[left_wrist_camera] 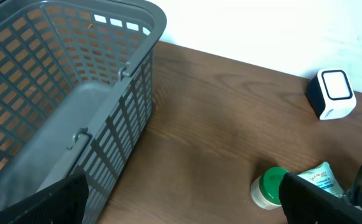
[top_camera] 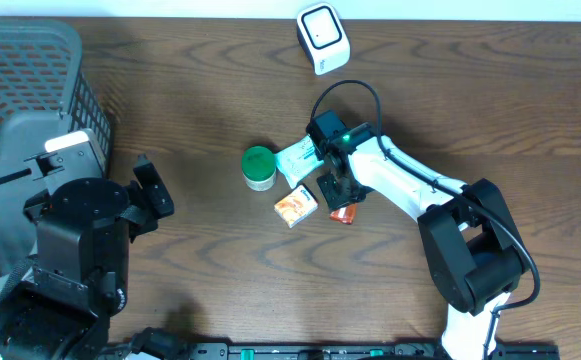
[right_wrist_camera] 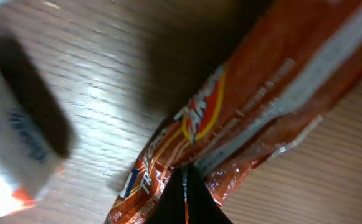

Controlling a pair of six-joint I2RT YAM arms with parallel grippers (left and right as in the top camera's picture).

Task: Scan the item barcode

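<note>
Right gripper (right_wrist_camera: 185, 179), closed, over orange packet (right_wrist_camera: 255, 93)

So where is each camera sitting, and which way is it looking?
Overhead: fixed above the brown wooden table, looking straight down; shows both arms, the left gripper and the right gripper.
Left wrist: high beside the grey plastic basket, looking across the table toward the white scanner box; its two dark open fingers edge the bottom.
Right wrist: close over the tabletop, facing the shiny orange snack packet; its closed fingertips show.
Shared: overhead and left wrist both show the basket, scanner and green-lidded jar.
</note>
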